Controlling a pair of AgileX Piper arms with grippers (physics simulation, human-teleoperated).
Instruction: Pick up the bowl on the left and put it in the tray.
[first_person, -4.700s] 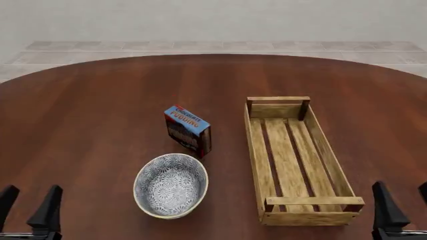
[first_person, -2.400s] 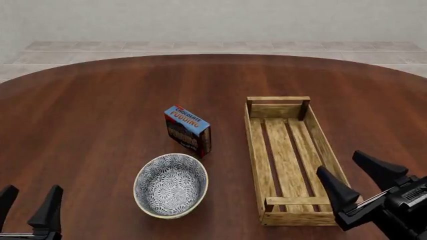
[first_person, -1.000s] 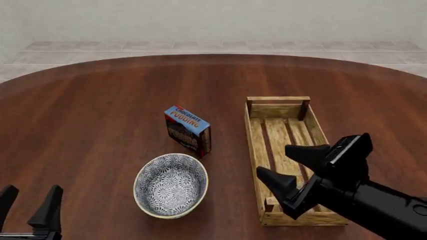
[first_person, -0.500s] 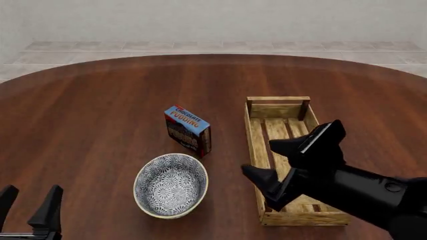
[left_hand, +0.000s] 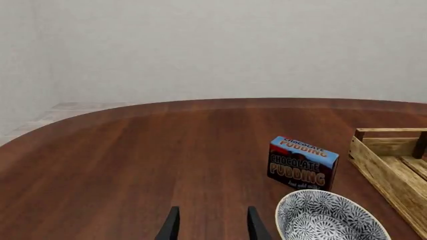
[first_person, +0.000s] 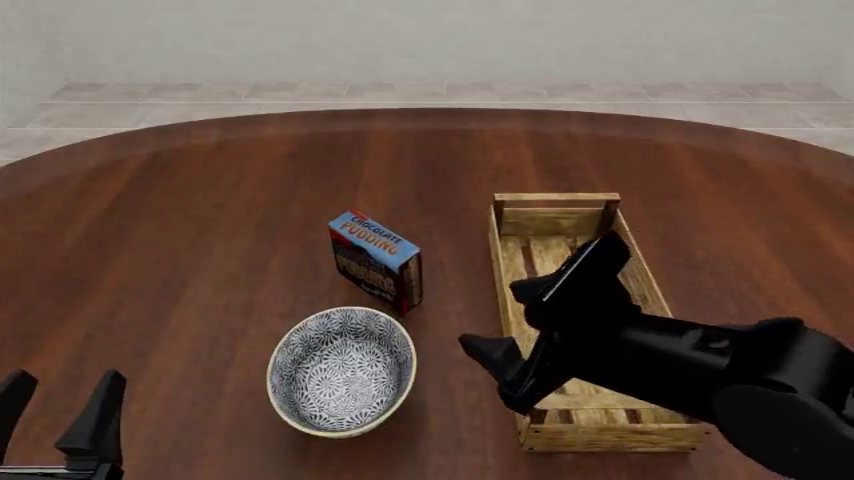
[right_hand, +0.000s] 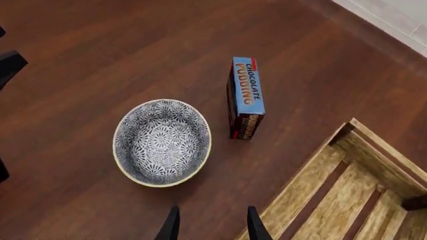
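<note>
The bowl (first_person: 342, 372), blue-and-white patterned inside with a cream rim, sits upright on the table's near left; it also shows in the left wrist view (left_hand: 330, 220) and the right wrist view (right_hand: 162, 142). To its right lies the long wooden-slat tray (first_person: 554, 214), empty (right_hand: 333, 200). My right gripper (first_person: 491, 317) hangs open above the tray's left wall, fingers pointing at the bowl and a little short of it (right_hand: 210, 227). My left gripper (first_person: 60, 400) rests open at the bottom left corner, nothing between its fingers (left_hand: 210, 227).
A blue chocolate pudding box (first_person: 376, 262) stands upright just behind the bowl, between it and the tray's far end (right_hand: 245, 97). The round dark wooden table (first_person: 200, 220) stretches away to the left and back.
</note>
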